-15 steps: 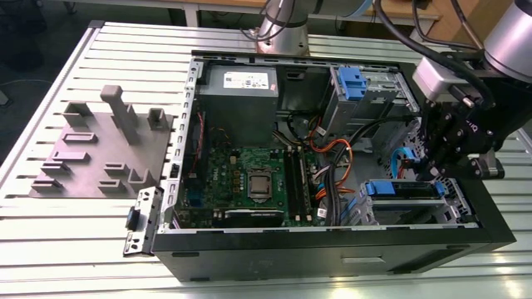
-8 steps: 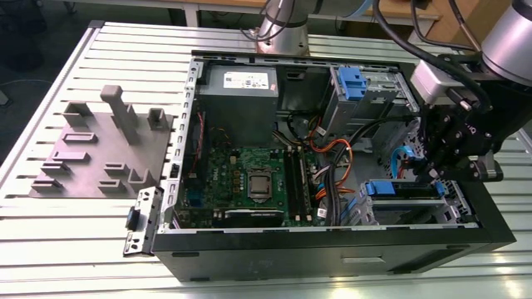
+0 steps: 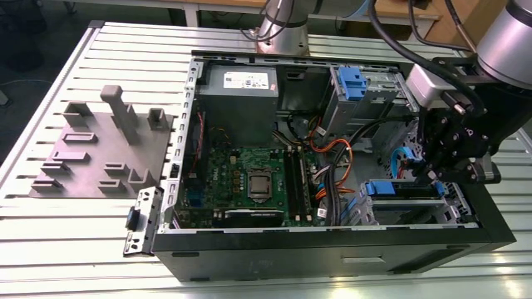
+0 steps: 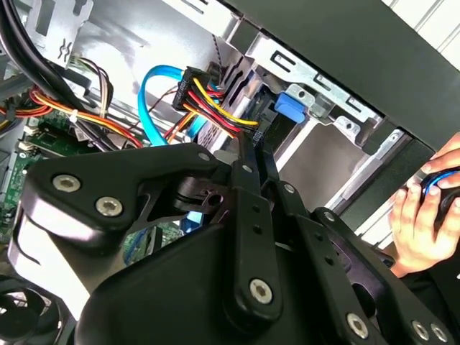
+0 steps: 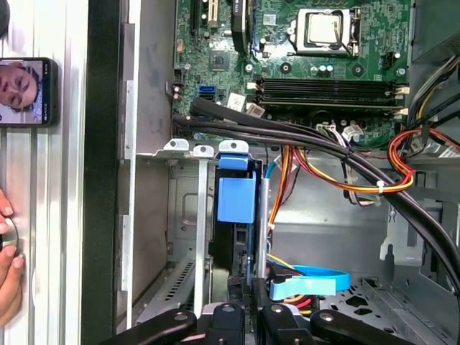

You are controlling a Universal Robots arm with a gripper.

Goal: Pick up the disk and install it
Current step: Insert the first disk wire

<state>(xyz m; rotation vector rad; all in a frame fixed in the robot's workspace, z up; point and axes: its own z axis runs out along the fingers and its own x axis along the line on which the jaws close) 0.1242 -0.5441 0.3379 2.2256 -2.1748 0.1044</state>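
The pincer (image 3: 453,177), at the exterior view's right, reached into the drive bay, closed narrowly on the disk (image 5: 236,208).

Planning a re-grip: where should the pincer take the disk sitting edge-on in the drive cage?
Probably the disk by its exposed blue carrier edge, pinched across its thin width, coming straight in from the open side; the drive cage walls cover its flat faces.
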